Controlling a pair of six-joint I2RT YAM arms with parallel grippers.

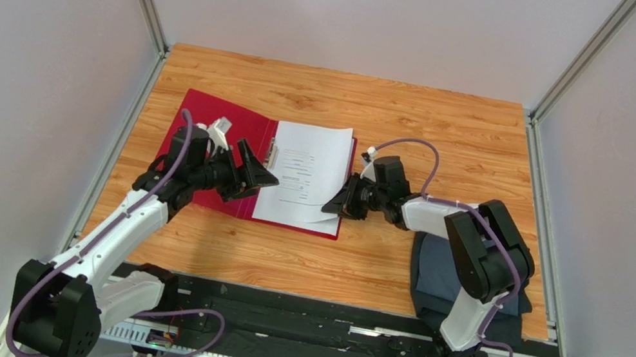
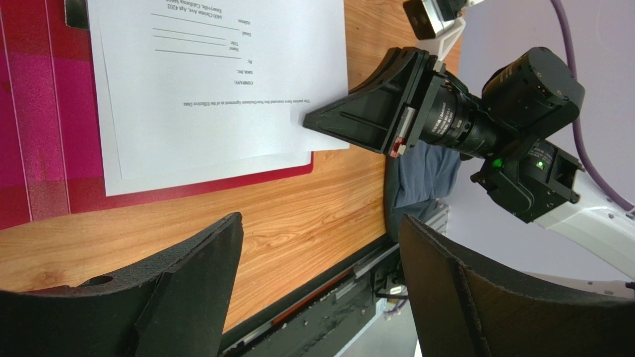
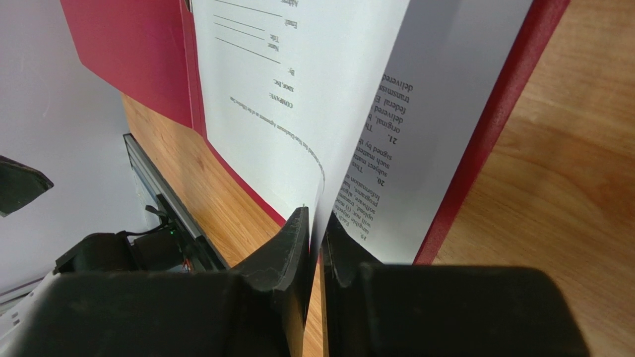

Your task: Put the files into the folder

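The red folder (image 1: 204, 119) lies open on the wooden table, with the white printed files (image 1: 303, 171) on its right half. My right gripper (image 1: 332, 207) is shut on the near right corner of the top sheet (image 3: 283, 89), which curls up off the lower sheet (image 3: 417, 149). In the right wrist view the paper edge runs between the closed jaws of the right gripper (image 3: 317, 216). My left gripper (image 1: 258, 176) hovers open over the folder's middle, holding nothing. The left wrist view shows the left gripper (image 2: 320, 227), the files (image 2: 216, 82), the folder (image 2: 45, 111) and the right gripper (image 2: 320, 119).
A dark grey-blue folded cloth (image 1: 439, 269) lies at the near right under the right arm, also in the left wrist view as the cloth (image 2: 425, 175). Metal rails and white walls border the table on both sides. A black rail runs along the near edge.
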